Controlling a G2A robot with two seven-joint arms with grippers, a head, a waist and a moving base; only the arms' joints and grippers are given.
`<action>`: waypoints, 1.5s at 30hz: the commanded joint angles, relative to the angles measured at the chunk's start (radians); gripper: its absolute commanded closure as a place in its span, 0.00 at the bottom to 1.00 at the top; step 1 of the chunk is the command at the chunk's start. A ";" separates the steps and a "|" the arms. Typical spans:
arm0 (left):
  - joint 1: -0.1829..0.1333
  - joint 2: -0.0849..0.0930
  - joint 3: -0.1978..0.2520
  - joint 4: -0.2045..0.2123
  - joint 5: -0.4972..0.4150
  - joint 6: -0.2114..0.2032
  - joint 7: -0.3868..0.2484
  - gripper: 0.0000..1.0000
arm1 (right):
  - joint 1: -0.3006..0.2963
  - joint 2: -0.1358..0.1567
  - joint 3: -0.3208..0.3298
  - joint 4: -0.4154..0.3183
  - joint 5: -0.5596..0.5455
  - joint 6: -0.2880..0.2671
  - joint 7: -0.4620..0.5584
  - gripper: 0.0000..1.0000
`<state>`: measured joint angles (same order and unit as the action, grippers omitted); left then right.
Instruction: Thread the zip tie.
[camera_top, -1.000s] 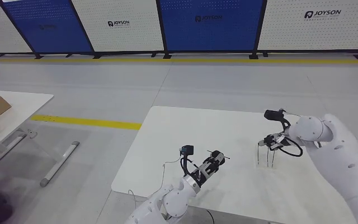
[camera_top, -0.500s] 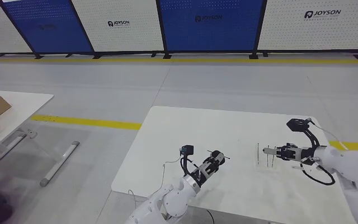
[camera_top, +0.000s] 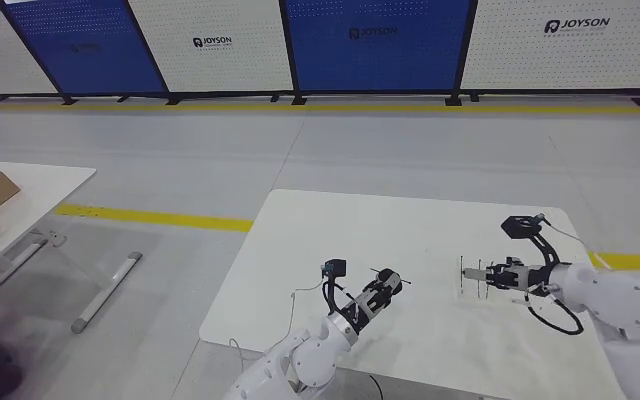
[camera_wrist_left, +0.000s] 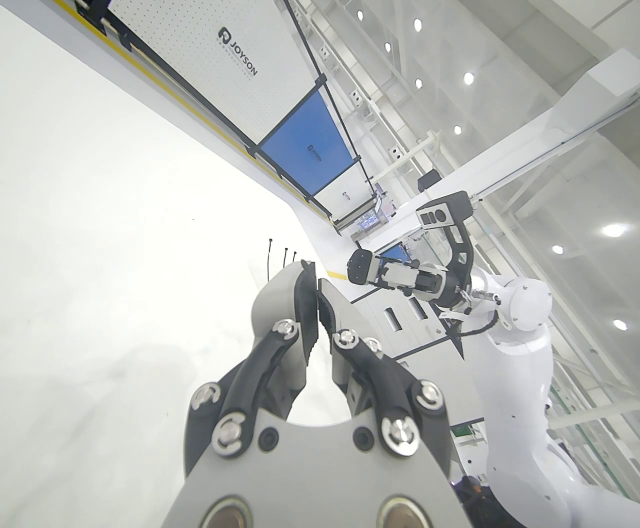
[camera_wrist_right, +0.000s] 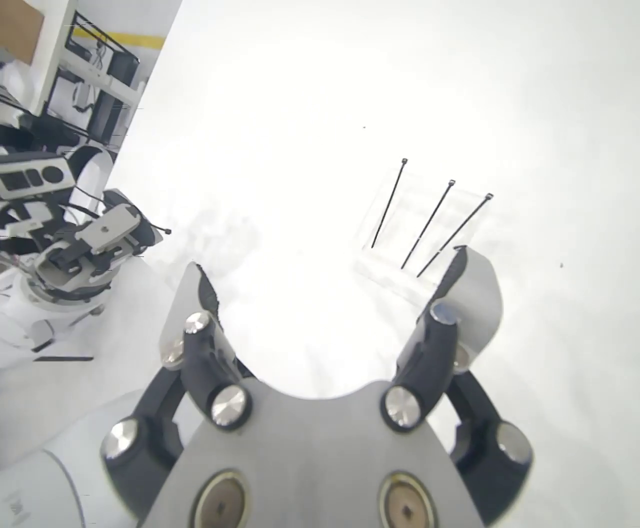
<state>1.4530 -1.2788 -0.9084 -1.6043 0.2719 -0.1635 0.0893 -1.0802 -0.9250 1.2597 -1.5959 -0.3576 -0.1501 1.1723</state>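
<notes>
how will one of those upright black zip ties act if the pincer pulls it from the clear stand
Probably very light and bendy: each zip tie is a thin strip, so it may flex or slip in the right pincer. The clear stand looks slight and might tip or drag.

Right claw (camera_wrist_right: 330, 260) agape, three zip ties (camera_wrist_right: 427, 225) — upright

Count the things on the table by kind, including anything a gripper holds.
Black zip ties: 4, three upright in the clear holder, one held in the left gripper
Clear holder: 1
Total: 5
</notes>
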 joint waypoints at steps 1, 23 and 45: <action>0.000 0.000 0.000 0.000 0.000 0.000 0.000 1.00 | 0.008 -0.002 -0.006 0.025 0.069 -0.049 0.008 0.00; 0.000 0.000 0.000 0.000 0.000 0.000 0.000 1.00 | 0.203 -0.059 -0.212 0.312 0.095 -0.055 -0.017 0.00; 0.000 0.000 0.000 0.000 0.000 0.000 0.000 1.00 | 0.003 -0.023 -0.144 0.159 0.230 -0.190 -0.158 0.00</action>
<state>1.4530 -1.2788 -0.9084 -1.6043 0.2719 -0.1635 0.0893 -1.0762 -0.9485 1.1134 -1.4370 -0.1284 -0.3400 1.0144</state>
